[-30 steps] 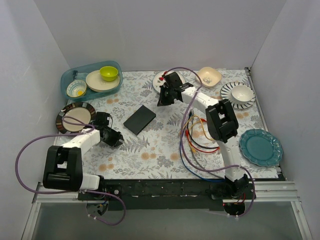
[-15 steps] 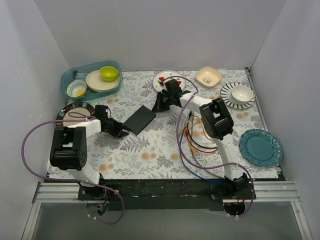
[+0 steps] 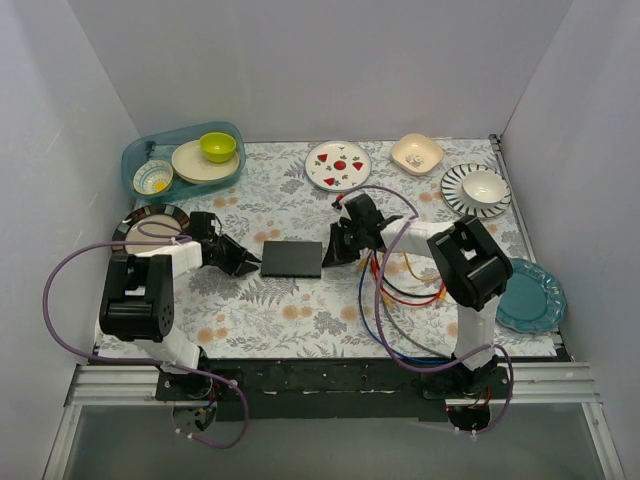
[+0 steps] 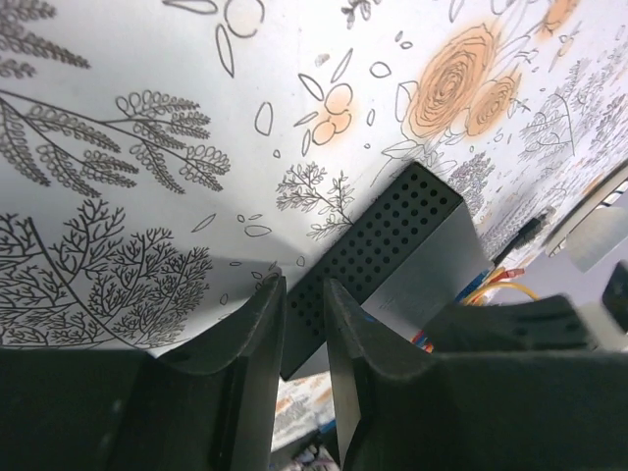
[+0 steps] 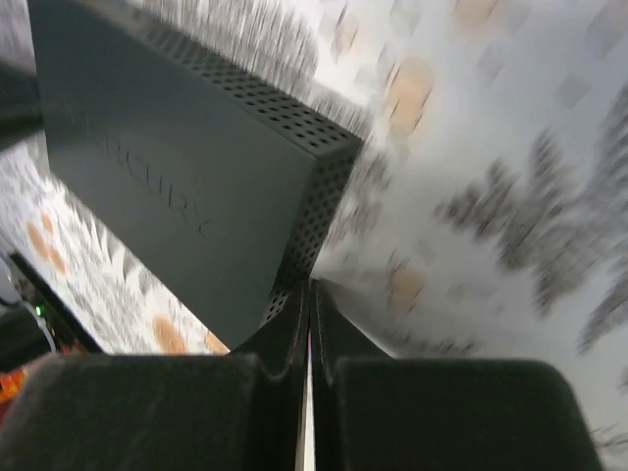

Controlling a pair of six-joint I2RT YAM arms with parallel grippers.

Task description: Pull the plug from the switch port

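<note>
- Teal and shallow, the tray (image 3: 132, 172) sits at the far left corner of the counter (image 3: 300, 320). It holds a cream plate (image 3: 192, 166), a lime bowl (image 3: 217, 146) and a small patterned bowl (image 3: 153, 178).
- Just in front of the tray lies a dark-rimmed plate (image 3: 150, 246), with the left arm reaching past its near side.
- Low over the counter, the left end effector (image 3: 248, 263) meets the left short edge of the switch (image 3: 292, 259). In the wrist view its fingers (image 4: 257, 324) stand drawn close, with only a narrow gap between them. The switch's perforated edge sits just beyond the fingertips.
- The switch lies flat in the middle of the counter, between the two end effectors, its long sides running left to right.
- At the switch's right end is the right end effector (image 3: 334, 248). Its wrist view shows the fingers (image 5: 285, 329) pressed together with a hairline between them and the tips at the switch's corner. Nothing can be made out between the fingers.
- Beyond the switch, toward the back, rests a strawberry-print plate (image 3: 338, 165).
- Red, yellow and blue cables (image 3: 400, 287) loop on the counter just right of the right end effector. I cannot tell whether any plug sits in a socket.
- Farther right are a cream bowl (image 3: 418, 153) and a striped plate (image 3: 455, 182) carrying a white bowl (image 3: 482, 186).
- Nearest the right wall lies a teal plate (image 3: 535, 300).
</note>
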